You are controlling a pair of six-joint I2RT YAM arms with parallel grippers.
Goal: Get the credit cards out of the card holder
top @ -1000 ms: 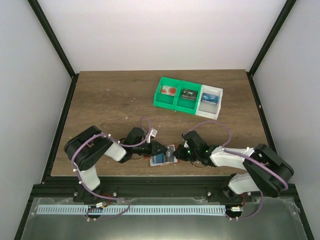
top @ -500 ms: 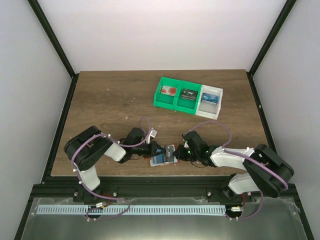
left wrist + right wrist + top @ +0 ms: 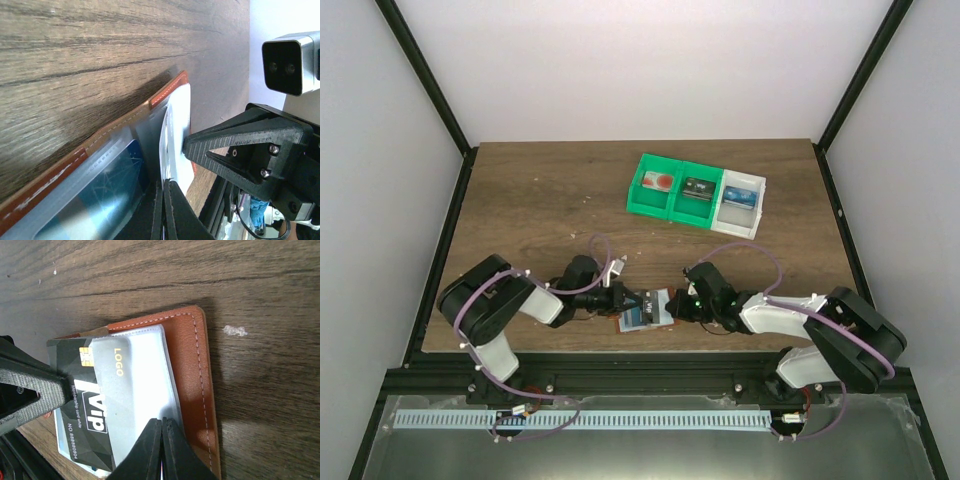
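Observation:
The reddish-brown card holder [image 3: 662, 322] lies open near the table's front edge, between my two grippers. A black credit card [image 3: 87, 405] marked VIP sticks half out of its clear pocket. My left gripper [image 3: 165, 186] is shut on that card's free end, which looks pale and nearly edge-on [image 3: 176, 130] in the left wrist view. A blue credit card [image 3: 107, 192] sits in the other pocket. My right gripper [image 3: 161, 422] is shut, its tips pressed down on the holder's pocket beside the leather edge [image 3: 187, 365].
Green bins [image 3: 665, 188] and a white bin [image 3: 740, 205] stand at the back right, each with a card inside. Both arms lie low along the front edge, with their grippers [image 3: 628, 300] [image 3: 670, 303] almost tip to tip.
My left gripper has shut on the black card's end, and the left arm has drawn back slightly to the left. The right gripper and the holder have stayed put.

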